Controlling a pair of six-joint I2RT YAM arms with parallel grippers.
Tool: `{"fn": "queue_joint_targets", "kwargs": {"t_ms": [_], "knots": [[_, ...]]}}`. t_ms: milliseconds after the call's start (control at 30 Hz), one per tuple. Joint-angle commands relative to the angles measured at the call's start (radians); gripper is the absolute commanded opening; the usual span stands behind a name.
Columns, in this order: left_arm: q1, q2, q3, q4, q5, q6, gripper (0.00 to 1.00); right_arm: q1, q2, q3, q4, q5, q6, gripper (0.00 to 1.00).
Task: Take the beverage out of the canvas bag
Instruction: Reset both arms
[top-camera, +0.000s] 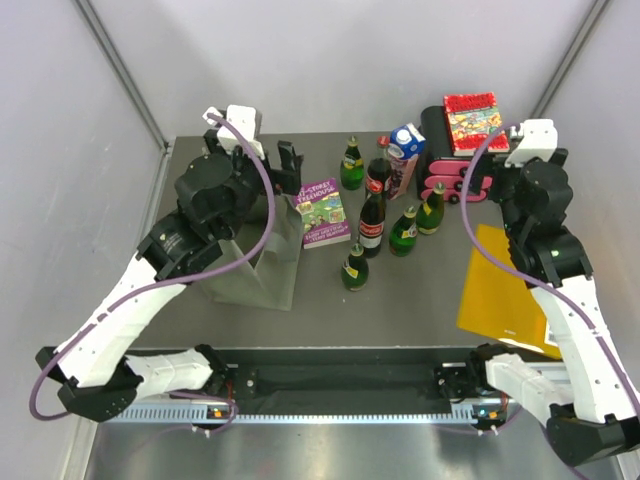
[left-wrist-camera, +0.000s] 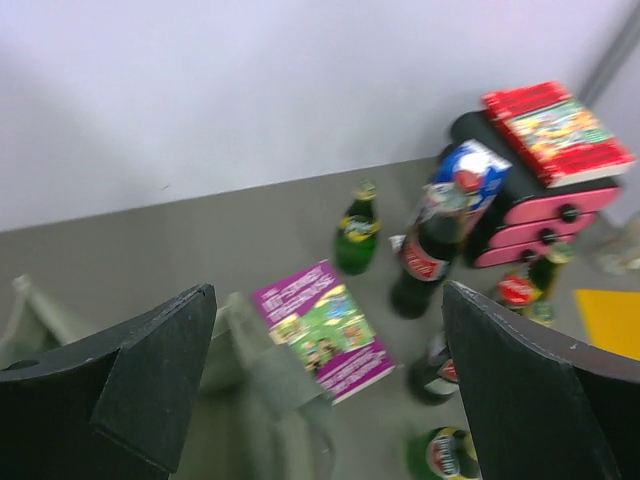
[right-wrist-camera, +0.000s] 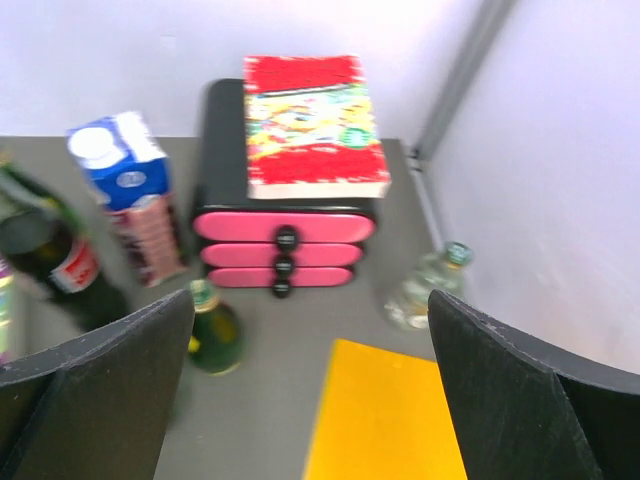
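Observation:
The olive canvas bag (top-camera: 255, 268) slumps on the left of the table, blurred at the bottom left of the left wrist view (left-wrist-camera: 255, 385). Its inside does not show, so I cannot tell if a beverage is in it. My left gripper (top-camera: 285, 168) (left-wrist-camera: 328, 300) hangs open and empty over the bag's far right edge. Several bottles stand to the bag's right: green ones (top-camera: 355, 268) (top-camera: 352, 165) and cola ones (top-camera: 372, 225), plus a blue carton (top-camera: 405, 158). My right gripper (top-camera: 495, 182) (right-wrist-camera: 310, 300) is open and empty above the yellow sheet (right-wrist-camera: 390, 420).
A purple book (top-camera: 323, 212) lies between the bag and the bottles. A pink drawer box (top-camera: 452, 170) at the back right carries a red book (top-camera: 472, 122). A clear bottle (right-wrist-camera: 425, 290) stands by the right wall. The yellow sheet (top-camera: 500, 290) lies on the table's right side.

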Motion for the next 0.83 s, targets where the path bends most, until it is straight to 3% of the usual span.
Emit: {"fn": "queue_joint_targets", "kwargs": {"t_ms": [0, 300, 800], "knots": [[0.07, -0.011, 0.06, -0.134, -0.041, 0.009, 0.99, -0.055, -0.01, 0.05, 0.02, 0.113, -0.027, 1.0], [0.17, -0.011, 0.097, -0.189, -0.007, 0.008, 0.99, -0.124, -0.026, 0.033, 0.001, 0.119, -0.022, 1.0], [0.23, -0.052, 0.048, -0.188, 0.017, -0.026, 0.99, -0.152, -0.024, 0.038, -0.011, 0.052, -0.009, 1.0]]}}
